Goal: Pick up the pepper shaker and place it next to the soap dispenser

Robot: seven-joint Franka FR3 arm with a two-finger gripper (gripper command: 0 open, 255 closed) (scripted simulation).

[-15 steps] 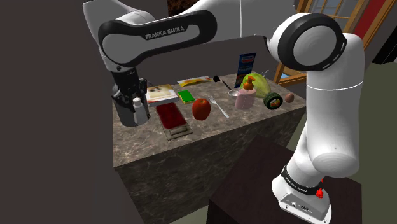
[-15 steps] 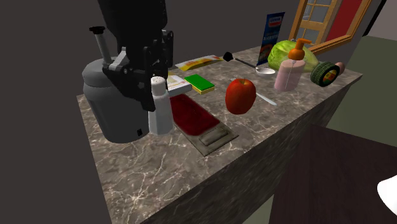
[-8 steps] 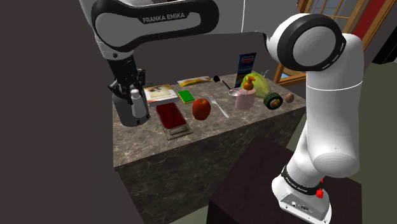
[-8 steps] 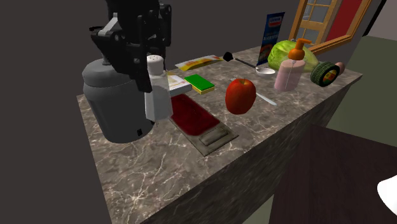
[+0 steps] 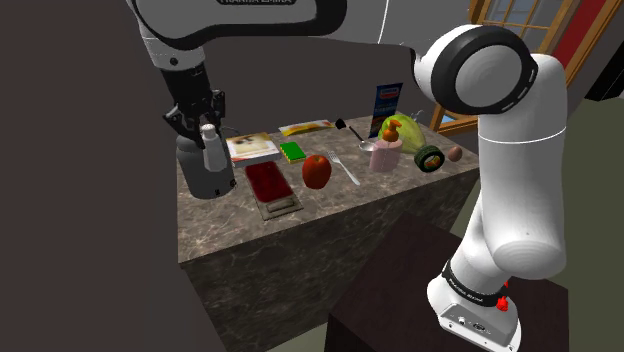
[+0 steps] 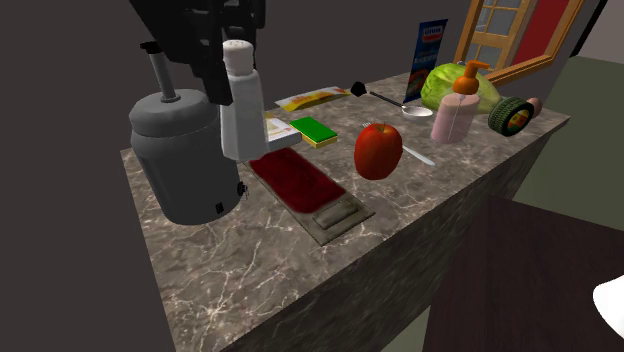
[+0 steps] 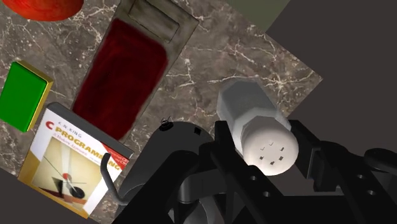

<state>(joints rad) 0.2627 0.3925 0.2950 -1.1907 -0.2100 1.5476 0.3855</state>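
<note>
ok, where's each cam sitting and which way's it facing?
Shoulder view: beside the stand, looking down over the counter; white arm, jaws shut on the pepper shaker.
Second exterior view: similar side, nearer the counter, facing across it toward the soap dispenser; jaws at top.
Wrist view: on the hand, looking down at the counter; fingers clasp the shaker.
Shared: shaker, dark red tray.

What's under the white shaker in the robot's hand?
Marble counter, beside the dark red tray. The gripper holds the shaker in the air, and its own body hides the spot straight beneath.
</note>
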